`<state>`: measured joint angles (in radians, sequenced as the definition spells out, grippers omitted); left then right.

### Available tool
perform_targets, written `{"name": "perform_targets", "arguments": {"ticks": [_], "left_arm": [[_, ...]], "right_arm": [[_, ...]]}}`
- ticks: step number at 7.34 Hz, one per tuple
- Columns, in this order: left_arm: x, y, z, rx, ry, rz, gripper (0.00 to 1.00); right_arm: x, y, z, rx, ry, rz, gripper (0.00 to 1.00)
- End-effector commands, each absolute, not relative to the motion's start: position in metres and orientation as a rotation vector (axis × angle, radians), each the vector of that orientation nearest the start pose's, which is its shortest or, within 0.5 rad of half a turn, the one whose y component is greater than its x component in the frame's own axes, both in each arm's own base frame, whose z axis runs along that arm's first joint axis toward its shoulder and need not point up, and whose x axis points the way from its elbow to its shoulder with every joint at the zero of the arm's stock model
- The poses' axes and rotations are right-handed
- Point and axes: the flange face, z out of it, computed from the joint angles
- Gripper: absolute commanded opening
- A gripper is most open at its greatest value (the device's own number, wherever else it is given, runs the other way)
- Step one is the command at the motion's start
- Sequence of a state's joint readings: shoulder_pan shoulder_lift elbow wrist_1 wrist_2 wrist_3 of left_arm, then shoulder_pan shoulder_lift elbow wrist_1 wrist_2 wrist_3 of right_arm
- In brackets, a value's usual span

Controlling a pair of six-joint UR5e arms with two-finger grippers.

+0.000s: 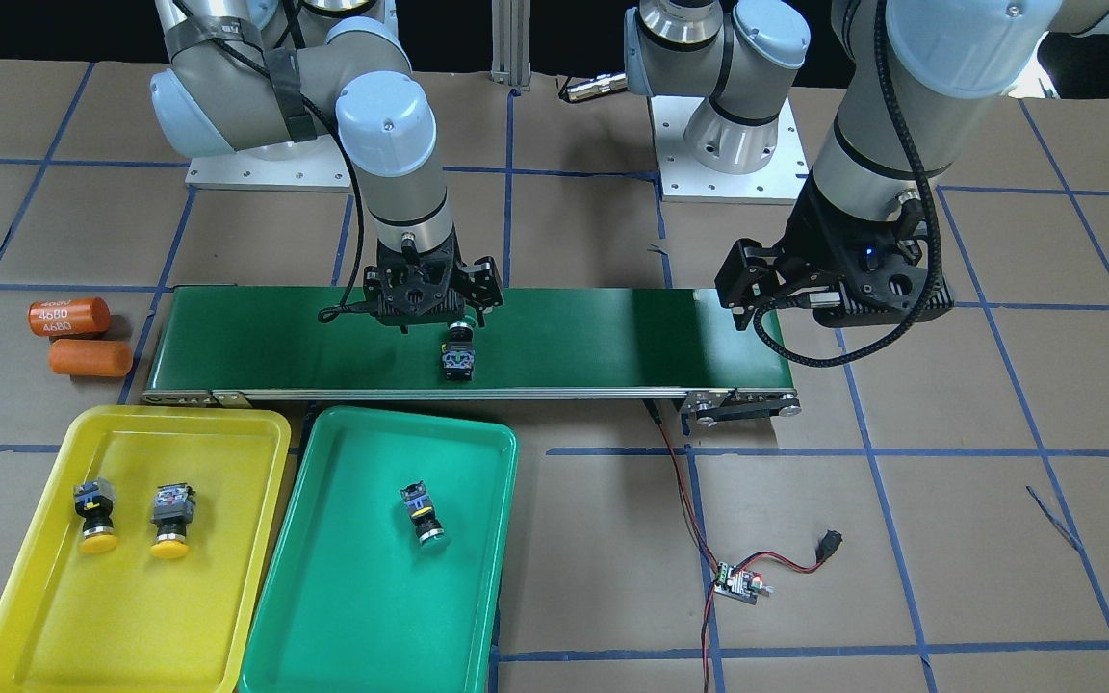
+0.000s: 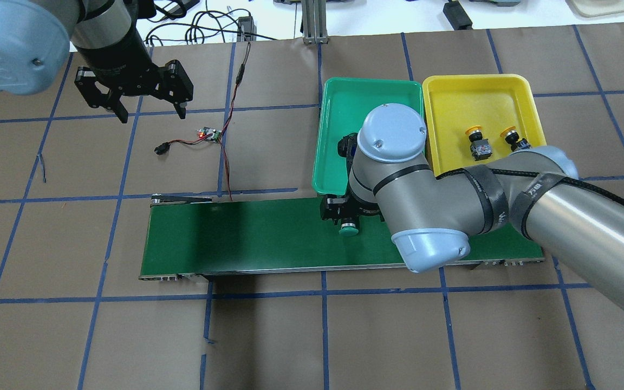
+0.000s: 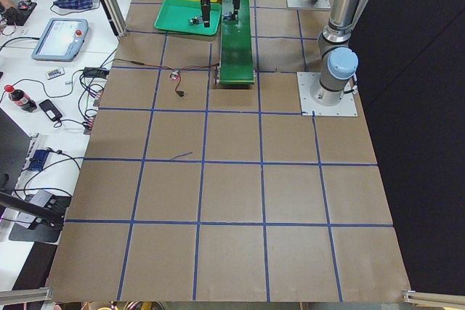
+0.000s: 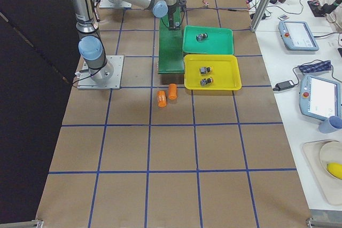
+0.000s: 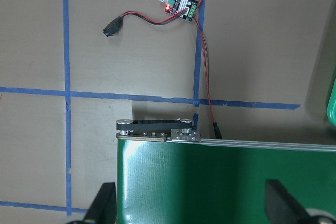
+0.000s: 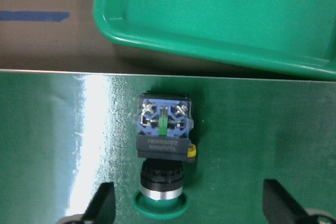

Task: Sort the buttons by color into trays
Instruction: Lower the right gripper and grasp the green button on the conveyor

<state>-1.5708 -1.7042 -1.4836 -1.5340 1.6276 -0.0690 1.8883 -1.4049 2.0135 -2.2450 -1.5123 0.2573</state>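
Now: loose green button (image 6: 164, 129) on conveyor belt (image 1: 612, 337) is the last one to sort; other three are sorted. Lines below follow the front view, left to right.
orange cylinders (image 1: 70, 317): two, on desk (image 1: 949, 539) beside belt's end. Not task items, ignore.
yellow tray (image 1: 131, 626): both yellow buttons (image 1: 95, 515) inside, lying on their sides, apart from each other.
green tray (image 1: 372, 626): one green button (image 1: 422, 515) inside, near the middle. Tray rim sits just beside the belt.
right tool (image 6: 190, 203): fingers spread wide, pinching nothing, straddling the cap end of the loose green button. Height above belt: cannot tell.
loose green button: on its side on the belt, round cap toward robot base, black body toward green tray.
step tip (judgement): fingers line up with the cap and neck now. Better to shift toward the tray so the pads close on the flat sides of the black body, since the round cap could slip out. Go low before closing, lift clear of the tray rim, and set down away from the button already there.
left tool (image 2: 152, 114): spread, empty, hanging near belt's other end, well apart from the button.
controller board (image 1: 740, 582): red and black wires, on the desk, not in the path.
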Motion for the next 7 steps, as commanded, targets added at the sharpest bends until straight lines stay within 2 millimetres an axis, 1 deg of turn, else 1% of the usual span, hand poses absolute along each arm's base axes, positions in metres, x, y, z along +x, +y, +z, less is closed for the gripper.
{"name": "perform_targets", "arguments": {"ticks": [1,2,3,4,5,6,7], "left_arm": [[-0.128,-0.547,0.464,-0.104,3.083,0.016,1.00],[-0.128,-0.547,0.464,-0.106,3.083,0.016,1.00],[-0.128,-0.547,0.465,-0.104,3.083,0.014,1.00],[-0.128,-0.547,0.464,-0.104,3.083,0.016,1.00],[-0.128,-0.547,0.464,-0.106,3.083,0.016,1.00],[-0.128,-0.547,0.464,-0.104,3.083,0.016,1.00],[-0.127,-0.547,0.464,-0.106,3.083,0.016,1.00]], "right_arm": [[0.289,-0.440,0.244,-0.118,3.084,-0.070,0.86],[0.289,-0.440,0.243,-0.136,3.087,-0.062,0.56],[0.285,-0.441,0.243,-0.153,3.126,-0.075,0.32],[0.278,-0.444,0.250,-0.190,3.178,-0.116,0.19],[0.275,-0.452,0.256,-0.179,3.182,-0.141,0.15],[0.273,-0.466,0.272,-0.167,3.173,-0.189,0.14],[0.268,-0.481,0.287,-0.141,3.166,-0.228,0.12]]}}
